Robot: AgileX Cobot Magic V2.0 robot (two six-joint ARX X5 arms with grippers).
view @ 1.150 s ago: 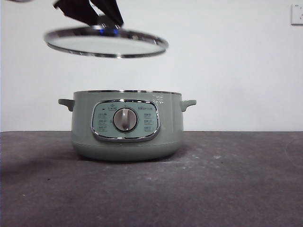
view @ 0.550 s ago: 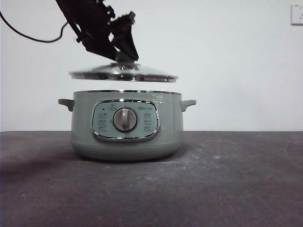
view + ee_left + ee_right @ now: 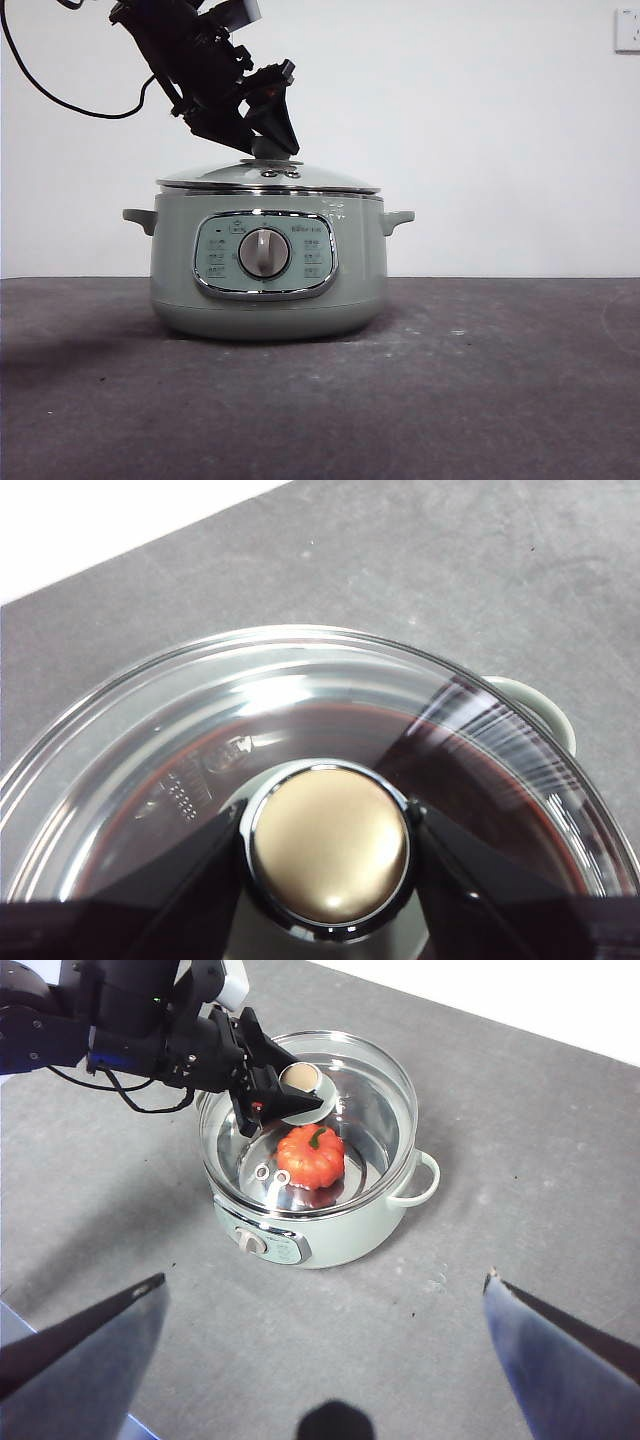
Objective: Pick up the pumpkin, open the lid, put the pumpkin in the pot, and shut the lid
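Glass lid (image 3: 268, 177) has come down from well above the pot (image 3: 268, 265) and now sits on its rim, the left claw (image 3: 262, 140) still clamped on the knob. Pumpkin (image 3: 311, 1155) lies inside. Right claw (image 3: 325, 1310) hangs open, well back. Only letting go seems left.

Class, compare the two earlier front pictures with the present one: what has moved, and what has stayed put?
The left claw, clamped on the tan-topped knob, has lowered the domed clear glass lid from high and tilted down onto the sage-green round electric pot, closing it. The pot stayed in place. The right claw hangs open, well above the table.
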